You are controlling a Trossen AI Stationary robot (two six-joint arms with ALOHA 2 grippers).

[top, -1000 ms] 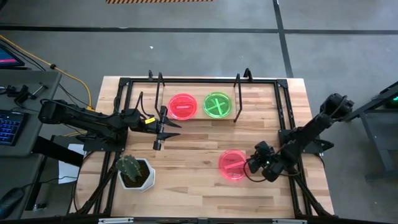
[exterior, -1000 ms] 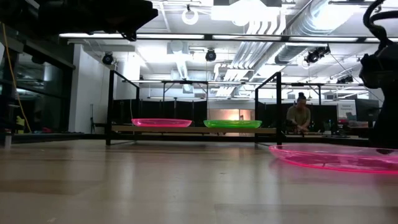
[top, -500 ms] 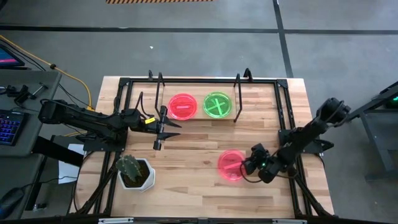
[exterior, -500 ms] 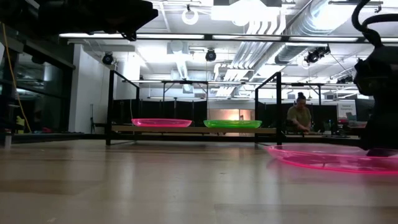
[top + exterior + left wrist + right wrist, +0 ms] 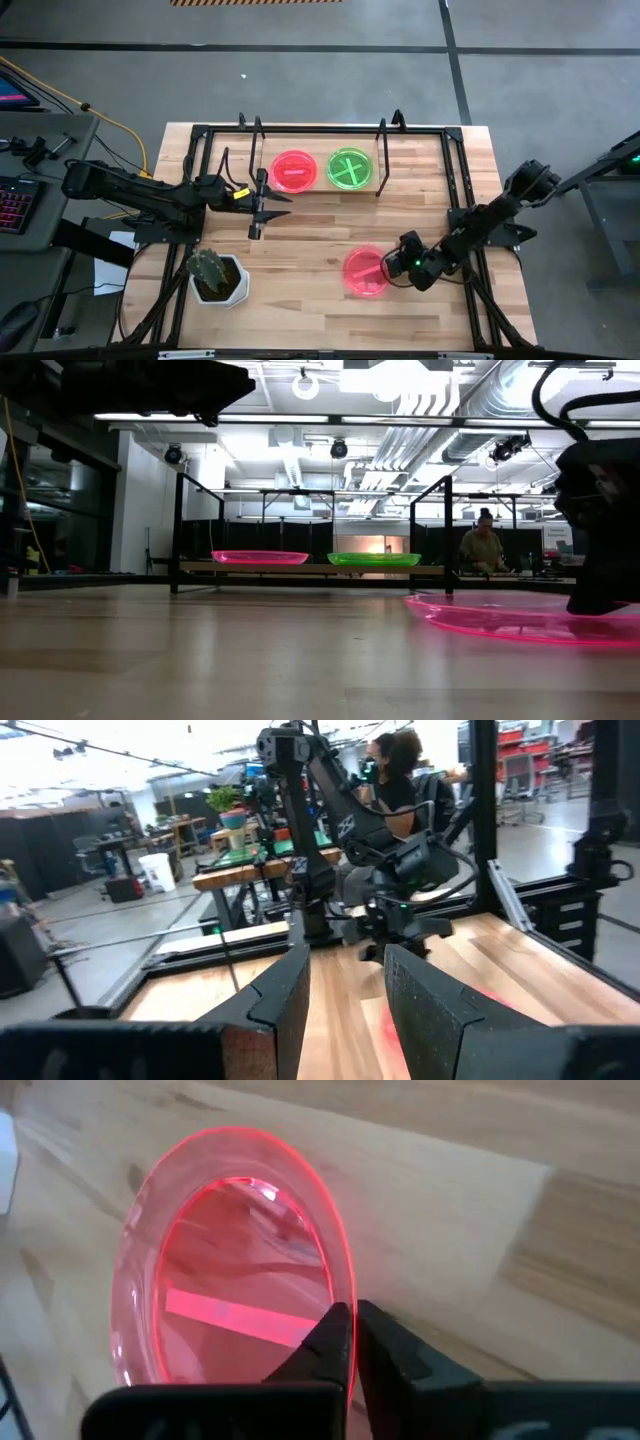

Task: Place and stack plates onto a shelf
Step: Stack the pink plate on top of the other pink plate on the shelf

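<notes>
A pink plate (image 5: 365, 271) lies on the table near its right front, with my right gripper (image 5: 396, 266) shut on its right rim. On the shelf (image 5: 318, 192) at the far middle sit another pink plate (image 5: 293, 171) and a green plate (image 5: 350, 168), side by side on their bases. My left gripper (image 5: 262, 205) hangs open just in front of the shelf's near left corner and holds nothing; its two fingers (image 5: 290, 980) stand apart in the left wrist view. My right gripper pinches the pink plate's rim (image 5: 338, 1285) on the side toward the table's right edge. One finger is inside the rim and one outside. The fingers come from the table's right, slanting down. In the low view the plate (image 5: 500, 618) rests on the table.
A white pot with a cactus (image 5: 215, 275) stands at the near left. Thin black rods (image 5: 382, 160) rise at the shelf's corners. The large black frame (image 5: 455, 200) runs round the tabletop. A person (image 5: 484, 548) sits in the room beyond the table.
My right gripper has moved toward the table's left and slightly toward its near edge, coming lower. The pink plate at its tips has slid along the table the same way. The left arm has kept still.
</notes>
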